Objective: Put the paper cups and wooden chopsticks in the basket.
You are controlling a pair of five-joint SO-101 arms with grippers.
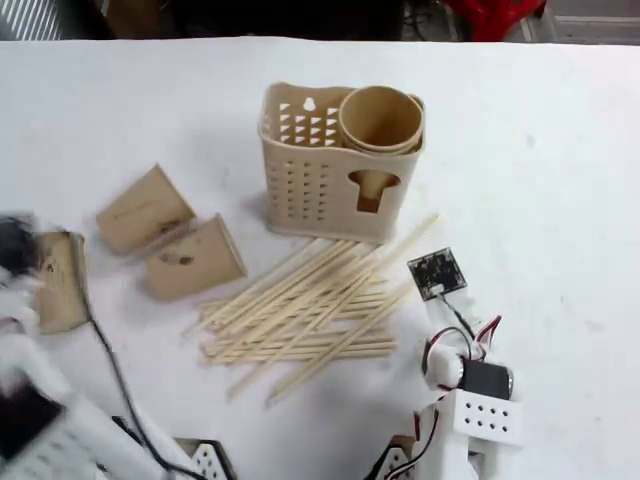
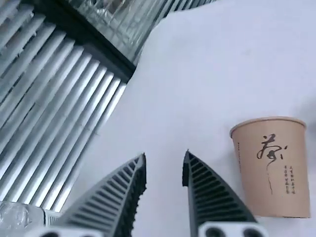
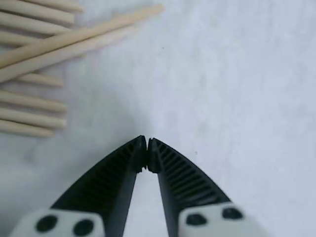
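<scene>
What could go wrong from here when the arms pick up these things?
1. The chopsticks lie in a crossed pile, so the shut right gripper may scatter them or grab several at once.
2. The loose cup near the open left gripper lies on its side and may roll or get crushed.
3. The stowed cups take up part of the basket, leaving less room.

1. A beige perforated basket (image 1: 320, 195) is stood upright.
2. 2 brown paper cups are held upright inside it.
3. 3 fallen cups (image 1: 145, 208), (image 1: 195, 258), (image 1: 60, 282) are laid sideways to its left.
4. Wooden chopsticks (image 1: 300, 310) are scattered in a loose pile just before the basket.
</scene>
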